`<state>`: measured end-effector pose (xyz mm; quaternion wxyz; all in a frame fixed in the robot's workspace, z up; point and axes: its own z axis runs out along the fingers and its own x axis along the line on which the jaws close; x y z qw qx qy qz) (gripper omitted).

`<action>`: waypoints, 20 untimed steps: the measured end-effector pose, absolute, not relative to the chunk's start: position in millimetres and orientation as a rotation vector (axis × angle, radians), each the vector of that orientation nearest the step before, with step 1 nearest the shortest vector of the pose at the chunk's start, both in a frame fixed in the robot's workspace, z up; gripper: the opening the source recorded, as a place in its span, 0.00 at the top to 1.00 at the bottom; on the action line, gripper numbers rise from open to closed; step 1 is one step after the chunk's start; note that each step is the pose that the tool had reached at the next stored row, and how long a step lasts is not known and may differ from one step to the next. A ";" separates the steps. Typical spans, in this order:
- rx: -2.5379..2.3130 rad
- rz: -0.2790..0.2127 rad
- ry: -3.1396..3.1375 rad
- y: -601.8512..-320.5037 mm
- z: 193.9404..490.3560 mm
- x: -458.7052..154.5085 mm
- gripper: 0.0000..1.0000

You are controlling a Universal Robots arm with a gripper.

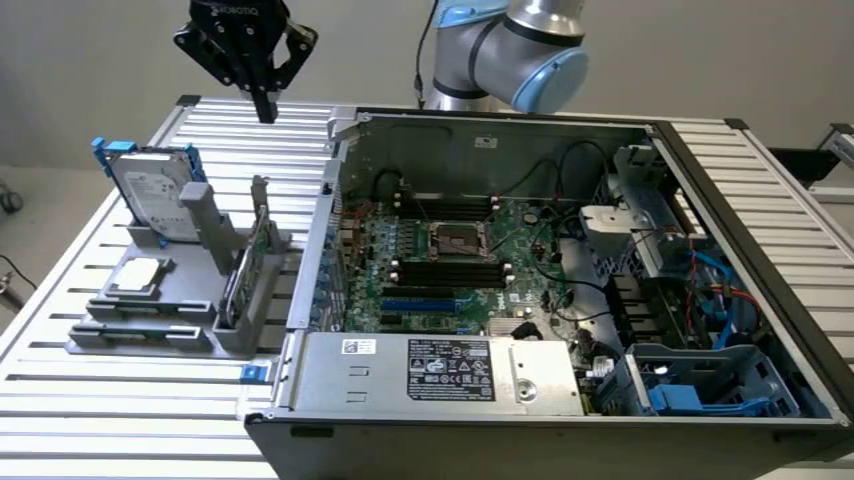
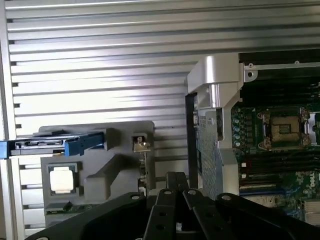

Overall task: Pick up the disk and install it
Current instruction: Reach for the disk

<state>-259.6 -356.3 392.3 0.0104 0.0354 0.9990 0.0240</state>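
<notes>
Lighting the exterior view brightly and evenly, softly, with little contrast. Glaring pale off the table [image 1: 80, 400] slats, strongest toward the exterior view's left. Casting faint, soft-edged shadows beneath the holder [image 1: 140, 338]. Leaving the inside of the case [image 1: 507, 135] dimmer, darkening toward the bays at the exterior view's right. In the wrist view, streaking the slats with white glare, bleaching the chip [image 2: 62, 180] to plain white, flaring off the case's bare metal, keeping the gripper [image 2: 178, 176] near-black against the bright table.

Blue-framed disk [image 1: 150, 190] upright in holder [image 1: 167, 290]
</notes>
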 end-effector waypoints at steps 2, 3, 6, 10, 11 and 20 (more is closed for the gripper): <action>0.110 0.075 3.118 -354.8 392.2 -268.6 0.89; 0.110 0.075 3.118 -354.1 392.1 -273.1 0.89; 0.110 0.075 3.118 -351.8 391.7 -286.8 0.89; 0.110 0.075 3.118 -348.8 391.1 -305.0 0.89; 0.110 0.075 3.118 -348.0 391.0 -309.4 0.89; 0.110 0.075 3.118 -340.9 389.1 -350.6 0.89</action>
